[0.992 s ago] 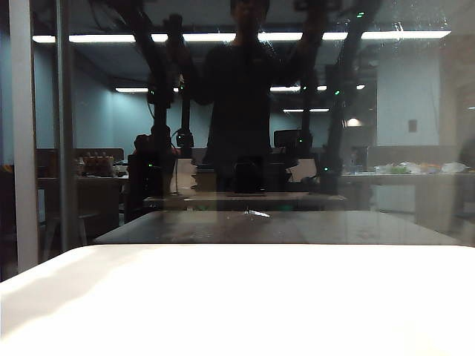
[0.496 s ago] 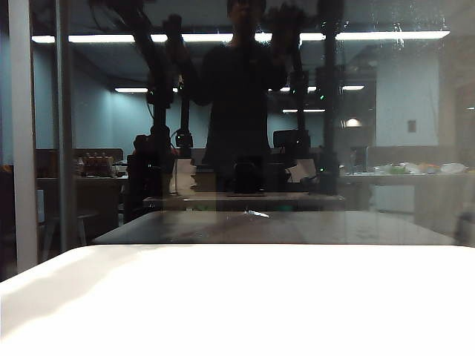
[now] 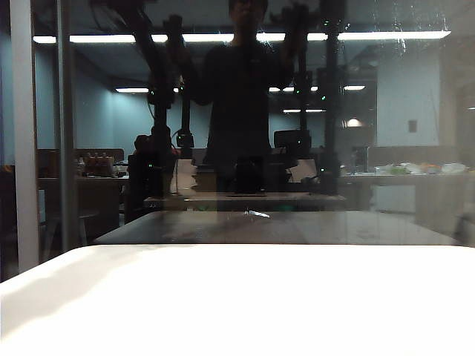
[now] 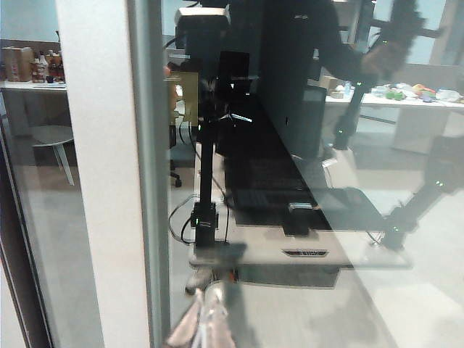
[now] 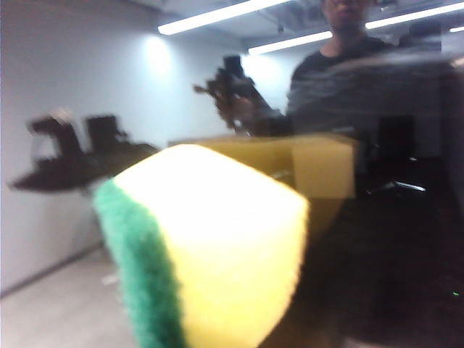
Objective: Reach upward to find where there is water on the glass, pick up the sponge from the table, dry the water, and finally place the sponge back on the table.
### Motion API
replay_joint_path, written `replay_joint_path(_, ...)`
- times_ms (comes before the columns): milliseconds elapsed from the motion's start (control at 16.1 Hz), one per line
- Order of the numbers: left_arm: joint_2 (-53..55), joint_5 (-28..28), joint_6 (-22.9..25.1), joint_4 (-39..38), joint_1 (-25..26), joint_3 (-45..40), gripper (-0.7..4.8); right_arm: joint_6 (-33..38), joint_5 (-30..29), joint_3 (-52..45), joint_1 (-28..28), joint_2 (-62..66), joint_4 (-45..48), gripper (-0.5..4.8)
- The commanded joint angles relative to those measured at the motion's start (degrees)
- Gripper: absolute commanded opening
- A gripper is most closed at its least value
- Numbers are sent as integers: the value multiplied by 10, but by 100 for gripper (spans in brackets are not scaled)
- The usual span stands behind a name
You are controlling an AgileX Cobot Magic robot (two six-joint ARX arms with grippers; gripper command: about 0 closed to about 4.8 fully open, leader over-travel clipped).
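I have the sponge in my right gripper, whose fingers are closed tight on it. In the right wrist view the yellow foam with its green scouring edge fills the foreground, so the sponge is up off the bench and facing the glass. I carry it yellow side forward because that soft face is what should soak up the water. The fingers themselves are hidden behind the block, so I judge the hold from how the sponge hangs in front of the camera.

The water shows as faint whitish specks and thin streaks high on the pane towards the right of the exterior view, close to the reflected ceiling light. That is why the sponge is held high rather than low: the wet patch sits near the top. I would say the drying is about to begin or just under way, though blur keeps me from telling whether the foam touches the pane yet.

My left gripper is parked close to the grey frame bar, its fingers drawn together with nothing between them as far as the soft picture lets me judge, and it is kept clear of the work.

I can read no brand, label or writing anywhere.
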Motion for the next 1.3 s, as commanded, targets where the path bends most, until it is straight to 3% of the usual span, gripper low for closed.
replay_joint_path(62,-2,0,3,13,0,3,-5,-10,35,-2,-37,0,-72,-9)
replay_joint_path(992,-2,0,22,13,0,3,-5,-52,50,-2,-236,-67,-189,-9)
replay_joint_path(1302,-2,0,26,13,0,3,-5,-50,17,-3,-245,-68,-190,-9)
